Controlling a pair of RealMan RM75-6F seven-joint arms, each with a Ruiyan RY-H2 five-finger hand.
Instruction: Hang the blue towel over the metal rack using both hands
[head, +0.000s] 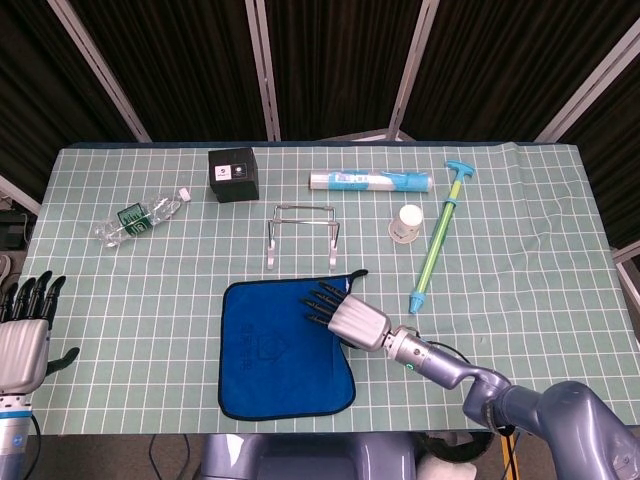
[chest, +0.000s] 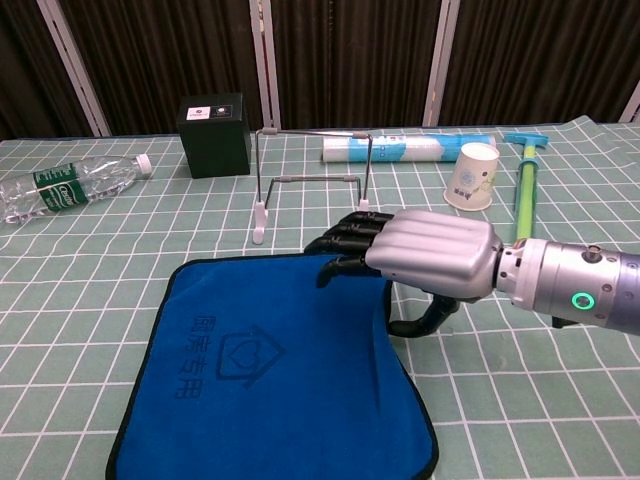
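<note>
The blue towel lies flat on the table's near middle. Its right edge is drawn in toward my right hand. That hand's dark fingers reach out straight over the towel's far right part, and its thumb curls below against the right edge. Whether the cloth is pinched is unclear. The metal rack stands upright and bare just beyond the towel. My left hand hovers at the table's near left corner with fingers apart and nothing in it. It is out of the chest view.
A black box and a lying plastic bottle are at the back left. A rolled tube, a paper cup and a green pump lie right of the rack.
</note>
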